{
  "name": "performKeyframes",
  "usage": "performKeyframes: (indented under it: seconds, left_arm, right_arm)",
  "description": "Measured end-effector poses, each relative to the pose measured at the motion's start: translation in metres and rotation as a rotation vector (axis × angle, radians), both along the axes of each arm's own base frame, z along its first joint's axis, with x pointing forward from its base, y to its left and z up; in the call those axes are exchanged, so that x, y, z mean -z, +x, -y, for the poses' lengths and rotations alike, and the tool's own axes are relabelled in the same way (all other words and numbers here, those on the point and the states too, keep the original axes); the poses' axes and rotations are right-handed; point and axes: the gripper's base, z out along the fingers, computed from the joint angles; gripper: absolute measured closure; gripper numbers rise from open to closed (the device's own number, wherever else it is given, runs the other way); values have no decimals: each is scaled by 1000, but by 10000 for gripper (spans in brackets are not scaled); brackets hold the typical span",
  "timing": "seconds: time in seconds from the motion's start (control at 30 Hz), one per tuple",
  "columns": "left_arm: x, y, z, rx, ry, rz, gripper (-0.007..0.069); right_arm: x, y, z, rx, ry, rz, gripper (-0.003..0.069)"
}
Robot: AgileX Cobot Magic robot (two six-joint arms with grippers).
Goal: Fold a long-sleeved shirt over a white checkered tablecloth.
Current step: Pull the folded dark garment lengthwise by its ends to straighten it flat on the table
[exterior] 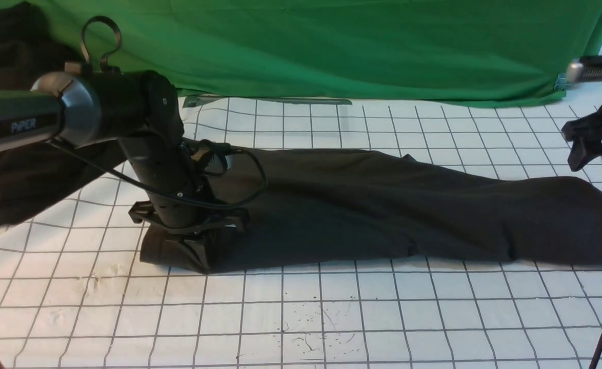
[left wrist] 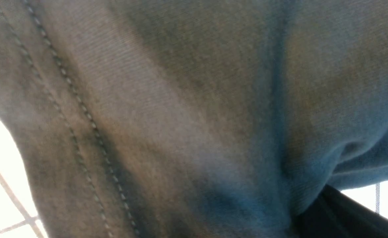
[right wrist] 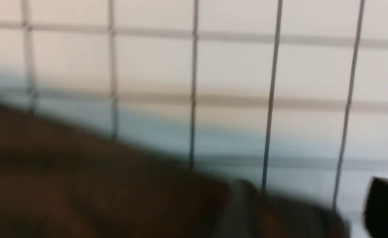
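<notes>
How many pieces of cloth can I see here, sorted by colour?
Dark grey or black: 2, the long-sleeved shirt and a blacker heap
Green: 1, the backdrop cloth
White checkered: 1, the tablecloth
Total: 4

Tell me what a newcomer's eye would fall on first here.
The long dark charcoal-grey knit shirt, stretched in a band across the white grid-checked tablecloth. Next, the left gripper clamped down on the shirt's left end, while the right gripper hangs open, raised near its right end. A plain green cloth fills the back.
</notes>
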Motion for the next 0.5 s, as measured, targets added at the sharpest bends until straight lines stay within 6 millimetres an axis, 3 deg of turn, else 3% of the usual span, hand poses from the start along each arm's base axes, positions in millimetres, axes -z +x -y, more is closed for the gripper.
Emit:
performKeyframes:
  seconds: [0.1, 0.2, 0.27, 0.3, 0.33, 0.5]
  left_arm:
    - [0, 0, 0, 0, -6, 0, 629]
    - [-2, 0, 0, -4, -11, 1, 629]
    - [-2, 0, 1, -4, -12, 2, 629]
    - [-2, 0, 1, -5, -13, 3, 629]
    - [-2, 0, 1, -5, -13, 3, 629]
    - [-3, 0, 1, -4, -18, 3, 629]
  right_arm:
    - [-27, -18, 1, 21, -35, 4, 92]
    - [-34, -45, 12, 76, -98, -40, 135]
    - [-29, -56, 18, 104, -94, -75, 139]
    - [-14, -70, 29, 148, -66, -135, 133]
    - [-14, -70, 30, 151, -63, -133, 132]
    - [30, -80, 46, 209, -15, -179, 70]
